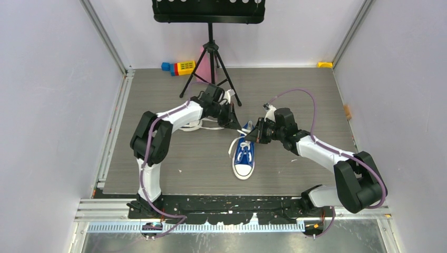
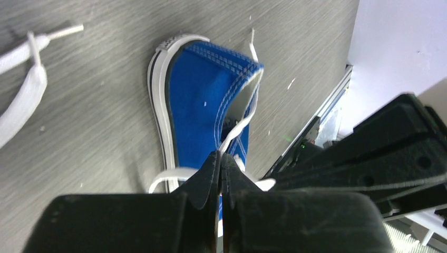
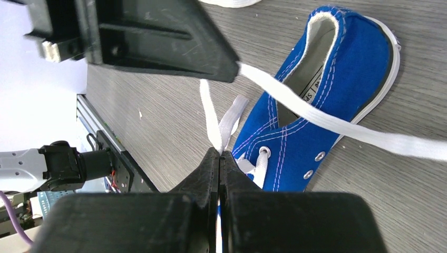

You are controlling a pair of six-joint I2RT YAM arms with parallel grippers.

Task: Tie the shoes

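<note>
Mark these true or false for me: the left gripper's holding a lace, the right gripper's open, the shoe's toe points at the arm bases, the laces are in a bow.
1. The left gripper is shut on a white lace. True.
2. The right gripper is open. False: it is shut on a lace end.
3. The blue shoe points its toe toward the arm bases. True.
4. The laces are tied in a bow. False: the two grippers hold loose ends, and no bow shows.
</note>
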